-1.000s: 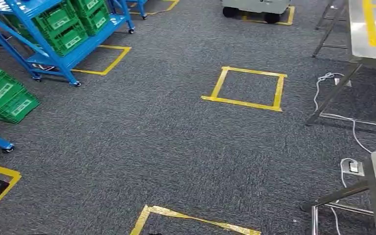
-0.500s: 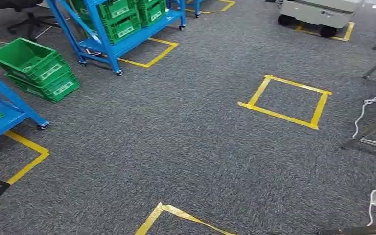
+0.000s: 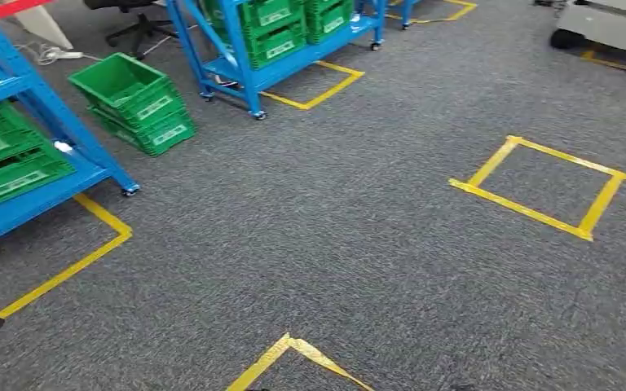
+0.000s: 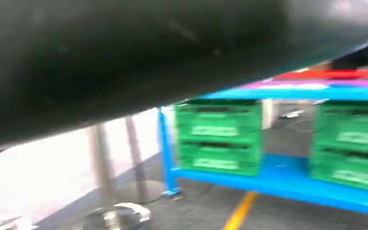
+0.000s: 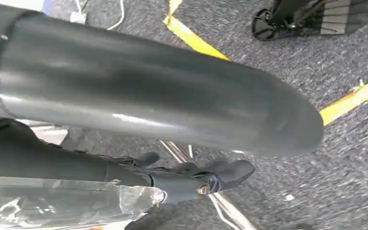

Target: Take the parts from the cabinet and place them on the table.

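Right hand point(image 5: 196, 176) hangs low over the carpet point(image 5: 345, 182), dark fingers point(image 5: 230, 170) loosely apart, holding nothing. The blue cabinet point(image 3: 24, 213) of green crates point(image 3: 12, 167) stands well apart from it.

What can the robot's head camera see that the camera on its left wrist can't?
The head view has a yellow tape square on the carpet, loose green crates stacked on the floor, and an office chair. The left wrist view has blurry silver posts on a round base. Both have a blue rack holding green crates.
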`<state>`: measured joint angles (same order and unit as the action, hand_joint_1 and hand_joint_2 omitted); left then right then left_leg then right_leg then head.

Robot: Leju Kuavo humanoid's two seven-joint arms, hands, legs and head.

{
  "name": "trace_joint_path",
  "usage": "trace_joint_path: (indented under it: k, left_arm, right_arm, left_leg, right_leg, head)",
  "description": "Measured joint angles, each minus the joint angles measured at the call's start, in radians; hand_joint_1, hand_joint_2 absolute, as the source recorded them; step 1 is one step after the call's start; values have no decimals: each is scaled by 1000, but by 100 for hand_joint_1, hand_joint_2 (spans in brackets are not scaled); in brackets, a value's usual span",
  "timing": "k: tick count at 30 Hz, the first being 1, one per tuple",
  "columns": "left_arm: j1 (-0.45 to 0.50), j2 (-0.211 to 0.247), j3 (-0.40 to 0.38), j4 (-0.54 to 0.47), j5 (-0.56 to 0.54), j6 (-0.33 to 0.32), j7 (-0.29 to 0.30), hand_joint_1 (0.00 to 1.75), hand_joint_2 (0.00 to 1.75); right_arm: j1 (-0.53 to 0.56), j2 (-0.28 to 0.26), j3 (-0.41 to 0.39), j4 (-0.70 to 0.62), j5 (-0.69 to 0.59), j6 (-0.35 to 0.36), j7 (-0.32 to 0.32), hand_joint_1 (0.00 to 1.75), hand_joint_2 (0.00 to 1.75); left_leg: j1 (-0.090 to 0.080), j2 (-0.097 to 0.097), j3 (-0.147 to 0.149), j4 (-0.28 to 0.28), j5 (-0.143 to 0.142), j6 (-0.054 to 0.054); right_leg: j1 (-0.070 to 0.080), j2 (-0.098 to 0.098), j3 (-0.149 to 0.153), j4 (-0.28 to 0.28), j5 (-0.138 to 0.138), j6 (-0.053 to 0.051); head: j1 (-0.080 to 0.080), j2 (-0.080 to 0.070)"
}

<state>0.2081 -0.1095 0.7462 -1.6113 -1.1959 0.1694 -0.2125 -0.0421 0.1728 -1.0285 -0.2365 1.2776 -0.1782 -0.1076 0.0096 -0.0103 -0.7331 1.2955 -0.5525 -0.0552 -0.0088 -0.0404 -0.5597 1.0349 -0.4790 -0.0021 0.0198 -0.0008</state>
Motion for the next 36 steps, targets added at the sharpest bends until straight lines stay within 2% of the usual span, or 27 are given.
trace_joint_path:
  k: [2, 7, 8, 9, 10, 11, 12, 13, 14, 15, 16, 17, 18, 19, 20, 21, 24, 25, 26, 27, 28, 30, 31, 32, 34, 35, 36]
  left_arm:
    - [0, -3, 5, 0, -1, 0, -2, 0, 0]
    - [0, -3, 6, 0, -1, 0, -3, 0, 0]
    - [-1, -8, 13, 0, -6, -2, -10, 0, 0]
    - [-5, -16, 16, 2, -9, -5, -15, 0, 0]
    - [-2, -38, 33, 11, -11, -3, -17, 0, 0]
    - [-2, -47, 37, 13, -12, 0, -18, 0, 0]
    - [-5, -56, 40, 17, -14, 2, -18, 0, 0]
    - [-9, -69, 41, 23, -16, 3, -21, 0, 0]
    - [-12, -79, 41, 29, -17, 5, -23, 0, 0]
    - [-12, -91, 45, 40, -19, 6, -25, 0, 0]
    - [-11, -101, 48, 50, -22, 8, -28, 0, 0]
    - [-12, -108, 48, 58, -27, 10, -30, 0, 0]
    - [-12, -113, 50, 64, -28, 10, -31, 0, 0]
    - [-15, -120, 52, 72, -29, 13, -34, 0, 0]
    - [-16, -126, 55, 78, -29, 15, -34, 0, 0]
    - [-18, -128, 58, 82, -29, 15, -35, 0, 0]
    - [-22, -138, 71, 93, -35, 16, -41, 0, 0]
    - [-23, -141, 77, 98, -35, 16, -42, 0, 0]
    - [-24, -149, 84, 109, -36, 17, -44, 0, 0]
    - [-32, -153, 89, 118, -37, 19, -46, 0, 0]
    - [-43, -160, 96, 139, -37, 22, -49, 0, 0]
    - [-54, -172, 99, 176, -38, 25, -60, 0, 0]
    - [-55, -175, 106, 194, -38, 26, -66, 0, 0]
    - [-55, -177, 118, 217, -37, 27, -71, 0, 0]
    - [-55, -179, 136, 238, -24, 26, -82, 0, 0]
    - [-57, -179, 149, 248, -16, 26, -88, 0, 0]
    - [-60, -179, 158, 257, -12, 26, -91, 0, 0]
  right_arm:
    - [-1, 0, 0, 0, 0, 0, 0, 0, 0]
    - [-2, 0, 0, 0, 0, 0, 0, 0, 0]
    - [-4, 0, 0, 0, 0, 1, 0, 0, 0]
    - [-4, 0, 0, 0, 0, 2, 0, 0, 0]
    - [-6, 0, 0, 0, 0, 3, 0, 0, 0]
    - [-8, 0, 0, 0, -1, 4, -2, 0, 0]
    - [-7, 0, 0, 0, -2, 5, -3, 0, 0]
    - [-5, 0, 0, 0, -3, 10, -3, 0, 0]
    - [-2, 0, 0, 0, -3, 11, -3, 0, 0]
    - [1, 0, 0, 0, -3, 16, -3, 0, 0]
    - [3, -1, 0, 0, -3, 16, -3, 0, 0]
    - [3, -1, -1, 0, -3, 16, -3, 0, 0]
    - [3, -4, -1, 0, -3, 16, -3, 0, 0]
    - [2, -4, -1, 0, -2, 16, -3, 0, 0]
    - [2, -6, -1, 0, -2, 16, -3, 0, 0]
    - [2, -6, -1, 0, -1, 17, -3, 0, 0]
    - [4, -6, -1, 0, -1, 18, -2, 0, 0]
    - [3, -6, -1, 0, -1, 18, -2, 0, 0]
    - [2, -8, -2, 0, 0, 18, -3, 0, 0]
    - [2, -10, -2, -1, 0, 18, -3, 0, 0]
    - [5, -10, -2, -1, 0, 19, -3, 0, 0]
    - [7, -11, -2, -1, 1, 19, -3, 0, 0]
    - [7, -11, -2, -1, 2, 18, -3, 0, 0]
    - [7, -10, -2, 0, 2, 17, -4, 0, 0]
    - [5, -8, -2, 0, 2, 11, -6, 0, 0]
    - [4, -6, -2, 0, 2, 9, -7, 0, 0]
    - [4, -5, -2, 0, 2, 5, -8, 0, 0]
  left_leg:
    - [-1, 6, 50, -102, 68, 3]
    - [-1, 9, 62, -124, 80, 4]
    - [-6, 85, 148, -281, 140, 12]
    - [-15, 93, 152, -304, 130, 24]
    - [-9, 48, 156, -313, 133, 42]
    - [-6, 38, 157, -314, 134, 45]
    - [-4, 29, 157, -314, 135, 51]
    - [-3, 13, 157, -314, 134, 55]
    - [-3, -1, 156, -314, 132, 57]
    - [-4, -17, 157, -314, 132, 57]
    - [-4, -34, 158, -313, 132, 57]
    - [-3, -49, 159, -313, 132, 57]
    - [-1, -65, 161, -312, 131, 56]
    - [1, -81, 165, -311, 129, 51]
    - [3, -94, 165, -309, 126, 46]
    - [-3, -105, 160, -301, 123, 38]
    - [6, -139, 152, -311, 133, 20]
    - [5, -150, 149, -308, 132, 16]
    - [-1, -96, 146, -295, 121, 13]
    - [-4, -47, 128, -257, 95, 9]
    - [-3, -20, 89, -178, 55, 5]
    - [-1, -2, 11, -30, -3, 3]
    - [-1, -1, -5, -3, -2, 3]
    - [-1, 0, 2, -21, 23, 5]
    - [-3, 10, 67, -150, 103, 14]
    - [-8, 38, 113, -234, 139, 21]
    - [-17, 90, 138, -283, 141, 26]
  right_leg:
    - [0, -23, 6, 0, -4, 2]
    - [0, -26, 7, 0, -5, 2]
    - [3, -44, 17, 0, -12, 10]
    - [12, -61, 22, -1, -20, 22]
    - [9, -95, 36, -10, -30, 41]
    - [6, -37, 29, 11, -44, 48]
    - [3, 7, 5, 64, -73, 50]
    - [3, 28, -39, 155, -115, 52]
    - [4, 35, -82, 237, -148, 54]
    - [4, 37, -118, 298, -163, 54]
    - [5, 37, -133, 309, -152, 52]
    - [4, 38, -127, 276, -117, 51]
    - [3, 42, -100, 206, -67, 50]
    - [0, 58, -55, 104, -10, 50]
    - [-7, 109, -22, 24, 19, 54]
    - [-12, 147, -12, 2, 1, 54]
    - [-5, 115, -5, 9, 0, 35]
    - [-13, 100, -2, 3, 5, 27]
    - [-12, 87, 1, 0, 6, 21]
    - [-11, 78, 4, -2, 6, 14]
    - [-8, 63, 5, -3, 5, 10]
    - [-4, 30, 5, -3, 1, 5]
    - [-3, 16, 6, -3, -1, 4]
    - [-2, 4, 8, -3, -3, 4]
    - [0, -18, 15, -3, -8, 7]
    - [0, -28, 22, -3, -13, 11]
    - [8, -36, 24, -2, -18, 17]
  head:
    - [0, 0]
    - [0, 0]
    - [0, 0]
    - [1, 0]
    - [-2, 0]
    - [2, 0]
    - [6, 0]
    - [8, 0]
    - [10, 0]
    - [9, 0]
    - [10, 0]
    - [10, 0]
    - [10, 0]
    - [10, 0]
    - [11, 0]
    - [11, 0]
    - [9, 0]
    - [10, 0]
    - [7, 0]
    - [-3, 0]
    - [-8, 0]
    - [-8, 0]
    - [-8, 0]
    - [-9, 0]
    - [-8, 0]
    - [-8, 0]
    - [-9, 0]
